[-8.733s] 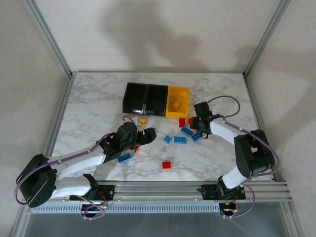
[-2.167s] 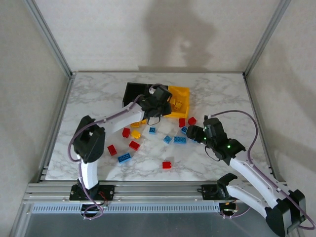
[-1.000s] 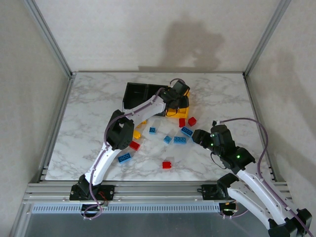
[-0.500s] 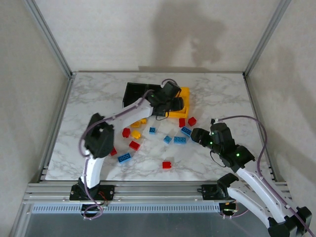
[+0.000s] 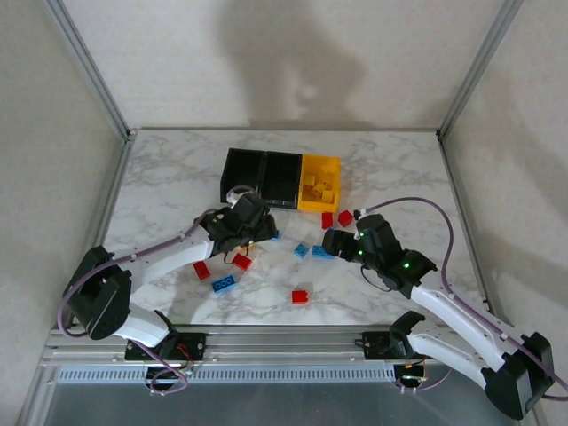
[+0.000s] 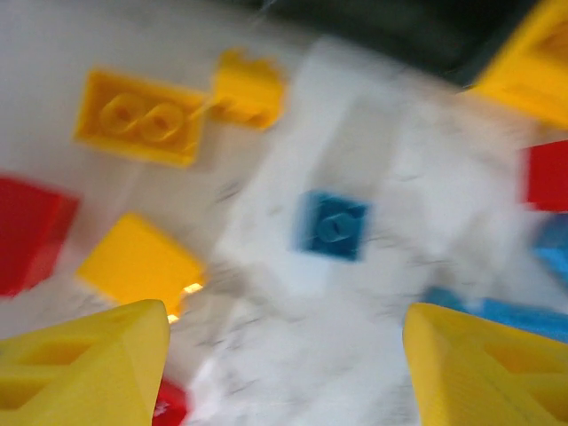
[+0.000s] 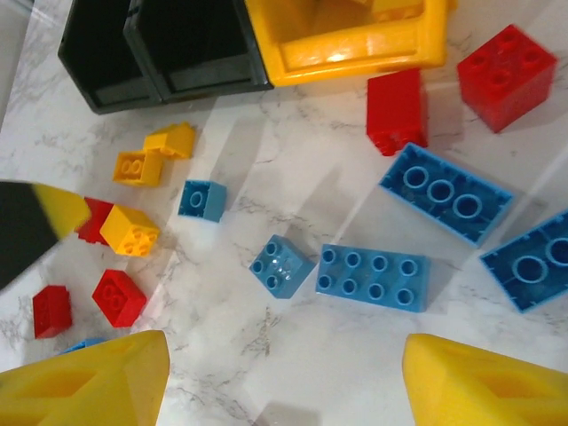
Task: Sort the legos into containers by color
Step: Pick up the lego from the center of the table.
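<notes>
Top external view, stock-take of a sort in progress.

**Tools.**
- My left tool (image 6: 286,311): fingers spread wide with nothing between them, low over the loose bricks. Its own wrist view is blurred.
- My right tool (image 7: 286,342): fingers also wide and empty, hovering above the blue bricks.

**Containers.** Three stand in a row beyond both tools:
- yellow bin (image 7: 355,49)
- middle black bin (image 7: 195,44)
- end black bin (image 7: 93,53)

**Done.** A few binned yellow bricks (image 5: 315,186) lie in the yellow bin. Both black bins look bare, as far as their dark insides let me judge.

**Left on the desk.**
- Just ahead of my right tool: eight-stud blue brick (image 7: 373,278), small blue brick (image 7: 280,264), long blue brick (image 7: 445,204).
- Beyond those, just short of the yellow bin: near red brick (image 7: 396,111) and far red brick (image 7: 508,64).
- Ahead of my left tool: single-stud blue brick (image 6: 334,226) and loose yellow bricks (image 7: 136,167).
- Close beside my left tool: more loose red bricks (image 7: 118,297).

I judge the sort to be at an early stage: no red or blue is binned, and some yellows are still out.

**Surface.** White desk (image 5: 177,177) with grey marble veining.

**Room.** Aluminium posts (image 5: 89,67), pale walls (image 5: 284,53), and a metal rail (image 5: 293,342) along the near edge behind my tools.
</notes>
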Robot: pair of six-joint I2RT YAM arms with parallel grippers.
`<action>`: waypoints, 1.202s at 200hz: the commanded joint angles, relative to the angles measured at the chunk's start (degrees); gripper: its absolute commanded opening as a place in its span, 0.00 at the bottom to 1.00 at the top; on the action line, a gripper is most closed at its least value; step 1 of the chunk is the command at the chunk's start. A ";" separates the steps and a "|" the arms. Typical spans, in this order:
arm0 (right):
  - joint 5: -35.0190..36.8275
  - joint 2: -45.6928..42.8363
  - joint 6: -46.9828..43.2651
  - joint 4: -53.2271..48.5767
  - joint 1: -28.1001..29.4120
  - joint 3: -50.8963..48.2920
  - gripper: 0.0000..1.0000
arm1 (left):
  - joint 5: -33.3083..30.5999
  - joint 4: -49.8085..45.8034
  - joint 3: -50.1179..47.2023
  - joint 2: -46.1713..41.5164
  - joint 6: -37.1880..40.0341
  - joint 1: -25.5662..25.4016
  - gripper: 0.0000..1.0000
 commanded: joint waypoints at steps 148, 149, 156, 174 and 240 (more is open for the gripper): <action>5.14 -5.76 2.35 -0.87 1.98 -2.34 0.70 | -7.48 4.45 0.89 13.05 -4.66 2.23 0.71; 5.11 -5.76 2.40 -0.88 1.98 -2.34 0.70 | -7.54 4.45 0.93 13.09 -4.59 2.28 0.71; 5.10 -5.70 2.35 -0.75 1.98 -2.35 0.70 | -7.66 4.44 1.21 13.51 -4.29 2.36 0.70; 5.07 -5.41 2.35 -0.81 1.98 -2.17 0.70 | -7.52 4.18 1.83 14.55 -3.88 2.63 0.66; 5.62 -4.88 2.20 -0.36 1.93 -2.13 0.70 | -6.11 2.50 1.67 12.88 -2.43 2.50 0.25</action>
